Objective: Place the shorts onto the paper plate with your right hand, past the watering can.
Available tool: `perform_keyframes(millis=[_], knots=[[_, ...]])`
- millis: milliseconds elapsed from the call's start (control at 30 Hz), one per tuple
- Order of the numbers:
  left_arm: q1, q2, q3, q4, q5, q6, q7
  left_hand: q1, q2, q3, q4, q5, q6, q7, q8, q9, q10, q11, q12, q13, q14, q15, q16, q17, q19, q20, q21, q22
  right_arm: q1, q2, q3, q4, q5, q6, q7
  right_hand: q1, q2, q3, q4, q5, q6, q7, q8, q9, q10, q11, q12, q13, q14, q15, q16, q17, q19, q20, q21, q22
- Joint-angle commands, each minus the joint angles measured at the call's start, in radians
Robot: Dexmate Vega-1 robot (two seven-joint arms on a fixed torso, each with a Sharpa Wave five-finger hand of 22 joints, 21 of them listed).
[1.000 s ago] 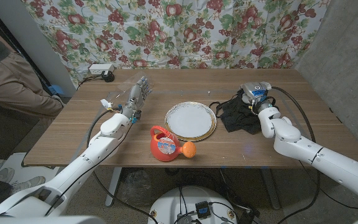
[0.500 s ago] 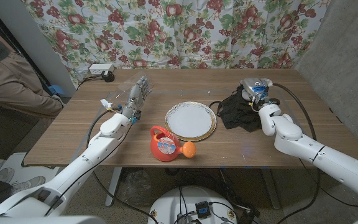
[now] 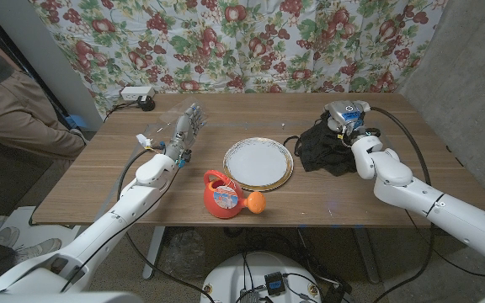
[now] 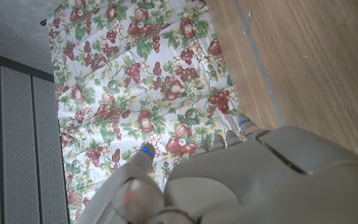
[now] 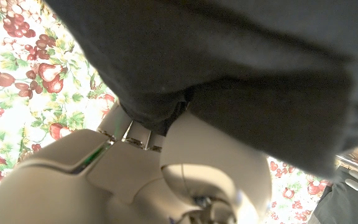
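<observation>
The black shorts (image 3: 321, 151) lie bunched on the table to the right of the gold-rimmed white paper plate (image 3: 258, 163). My right hand (image 3: 347, 119) is at their far right edge and grips the fabric. In the right wrist view the dark shorts (image 5: 241, 74) drape over my right hand (image 5: 166, 162), hiding its fingertips. The red watering can (image 3: 223, 194) with an orange spout stands just in front of the plate. My left hand (image 3: 185, 130) stays left of the plate with fingers stretched out and holds nothing. Its back (image 4: 253, 180) shows in the left wrist view.
A floral curtain (image 3: 226, 42) hangs behind the table. A white power strip (image 3: 135, 94) sits at the far left corner. A person (image 3: 7, 93) sits at the left edge. Bare wood (image 3: 343, 198) lies in front of the shorts.
My right hand has risen and shifted slightly towards the far edge, pulling the far side of the shorts up with it. The left arm has not moved.
</observation>
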Motion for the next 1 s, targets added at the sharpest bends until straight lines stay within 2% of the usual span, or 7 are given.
perform_keyframes(millis=[33,600,1000], knots=[[0.005,0.002,0.002,-0.009,0.002,0.001,0.003,-0.001,0.108,-0.006,0.001,0.007,-0.037,-0.002,0.005,0.006,-0.062,0.002,0.006,0.004,-0.062,-0.003,0.006,0.004,0.003,0.004,-0.003,0.006,0.004,-0.02,0.024,-0.037,-0.008,0.006,0.045,0.029,0.016,-0.008,0.0,0.008,0.014,0.001,0.005,0.004,0.048,-0.038,0.008,0.047,0.147,-0.213,-0.003,0.008,-0.021,-0.089,0.012,0.004],[0.013,0.004,-0.004,-0.015,-0.001,-0.001,0.008,-0.002,0.108,-0.006,0.001,0.007,-0.036,-0.002,0.005,0.006,-0.06,0.004,0.007,0.004,-0.061,-0.003,0.006,0.004,0.004,0.005,-0.004,0.006,0.031,-0.031,0.045,-0.076,-0.003,0.017,0.142,0.036,0.014,-0.017,0.001,0.009,0.024,-0.002,0.006,0.004,0.046,-0.04,0.009,0.054,0.144,-0.214,-0.01,0.027,-0.034,-0.089,0.034,0.009],[0.01,0.003,-0.003,-0.009,-0.001,-0.005,0.003,-0.002,0.108,-0.007,0.001,0.008,-0.035,0.0,0.005,0.006,-0.06,0.003,0.007,0.004,-0.061,-0.002,0.006,0.004,0.004,0.005,-0.005,0.006,0.032,-0.041,0.062,-0.119,-0.011,0.013,0.177,0.042,0.012,-0.023,0.001,0.011,0.027,-0.001,0.005,0.004,0.046,-0.041,0.009,0.058,0.14,-0.214,-0.016,0.039,-0.044,-0.089,0.05,0.012]])
